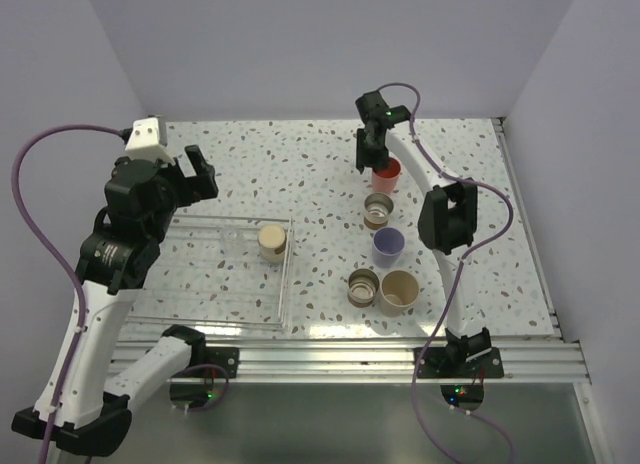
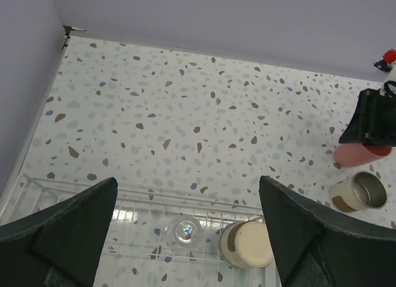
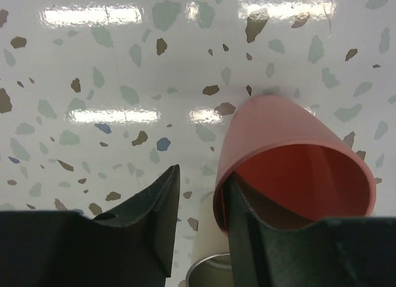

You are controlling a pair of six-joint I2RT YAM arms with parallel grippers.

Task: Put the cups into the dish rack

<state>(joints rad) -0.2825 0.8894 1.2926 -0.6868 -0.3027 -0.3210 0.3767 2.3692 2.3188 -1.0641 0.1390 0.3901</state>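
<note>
5 cups (image 1: 388, 246) stand outside the rack (image 1: 200, 284); 2 inside (1 clear).

This is a robotics lab, set up as a small test cell. A speckled terrazzo-patterned desk (image 1: 320, 164) is boxed in on three sides by plain pale grey walls (image 1: 300, 44). A silver slotted aluminium rail (image 1: 340, 359) runs along the desk's near edge. A white-and-black left robot arm (image 1: 90, 334) and a matching right robot arm (image 1: 450, 284) are bolted to it. Loose purple cables (image 1: 25, 184) trail from both arms.
</note>
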